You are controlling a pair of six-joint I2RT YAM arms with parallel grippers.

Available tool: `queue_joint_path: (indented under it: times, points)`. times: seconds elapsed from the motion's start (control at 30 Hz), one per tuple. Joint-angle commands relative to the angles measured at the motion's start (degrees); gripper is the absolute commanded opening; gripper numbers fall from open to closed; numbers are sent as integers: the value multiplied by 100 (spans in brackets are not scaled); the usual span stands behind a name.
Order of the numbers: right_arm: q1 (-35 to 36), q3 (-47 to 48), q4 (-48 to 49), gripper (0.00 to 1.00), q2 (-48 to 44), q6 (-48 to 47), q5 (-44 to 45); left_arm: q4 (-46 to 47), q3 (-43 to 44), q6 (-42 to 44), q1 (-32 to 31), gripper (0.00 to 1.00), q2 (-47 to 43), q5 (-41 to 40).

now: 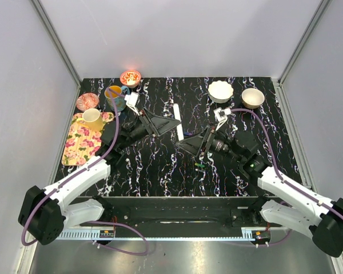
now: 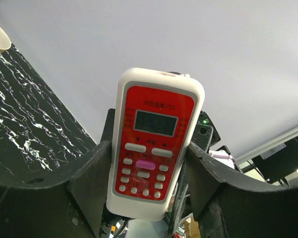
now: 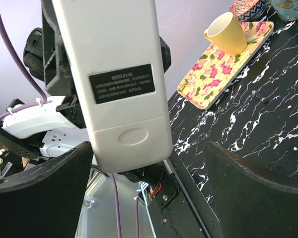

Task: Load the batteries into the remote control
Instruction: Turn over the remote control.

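Between the left gripper's [image 2: 150, 171] clenched jaws sits the remote control [image 2: 155, 144], its closed battery cover [image 3: 131, 136] presented to the right gripper [image 3: 149, 151], jaws spread wide and empty, likely to take over the remote.

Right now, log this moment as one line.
left tool: shut on remote control, held in air | right tool: open, facing its back | battery cover: closed
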Motion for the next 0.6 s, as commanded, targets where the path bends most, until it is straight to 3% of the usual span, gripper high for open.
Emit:
queue_joint_path:
  times: [0.0,0.57]
  points:
    - [-12,306,449,94,126,-18,-200,626,71,-91,-81,0,32,209]
    - [-21,341,977,54,443,53,-560,1030,-184,-232,-116,0,50,235]
